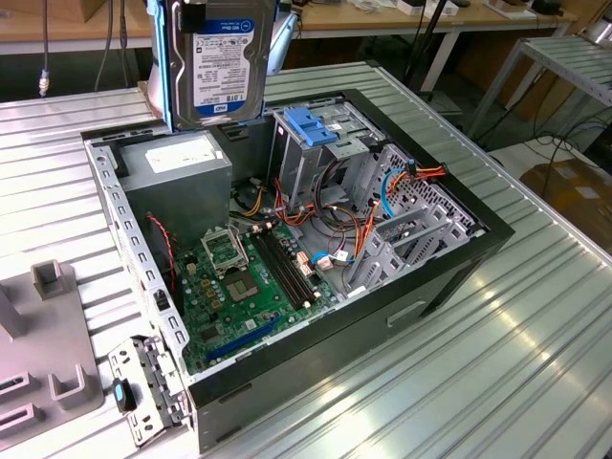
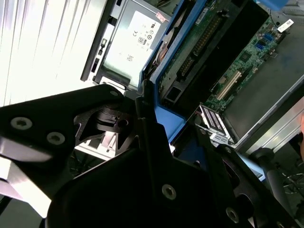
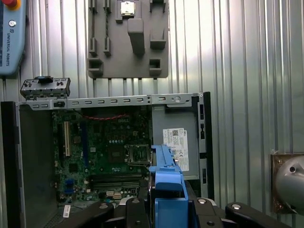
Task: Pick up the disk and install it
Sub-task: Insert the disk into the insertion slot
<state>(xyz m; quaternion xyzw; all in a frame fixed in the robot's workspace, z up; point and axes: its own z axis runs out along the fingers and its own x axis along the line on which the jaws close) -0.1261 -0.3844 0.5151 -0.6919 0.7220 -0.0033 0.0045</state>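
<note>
The disk (image 1: 222, 62), a grey metal drive with a white label and a bright blue carrier rail, hangs upright in the air above the back of the open computer case (image 1: 459, 258). It is over the grey power supply box (image 1: 177, 163) and to the exterior view's left of the tall metal drive cage with its blue latch (image 1: 311, 124). My gripper (image 3: 166, 206) is shut on the disk; its black fingers (image 3: 135, 209) clamp the blue carrier (image 3: 166, 175). In the second wrist view the gripper (image 2: 173, 135) holds the blue rail (image 2: 164, 124) over the case.
The case lies open on a ribbed metal table (image 1: 497, 382), with the motherboard (image 1: 244, 287) and coloured cables (image 1: 382, 191) inside. A grey fixture block (image 1: 48, 363) and a loose metal bracket with a blue knob (image 1: 143, 392) sit at the exterior view's left front.
</note>
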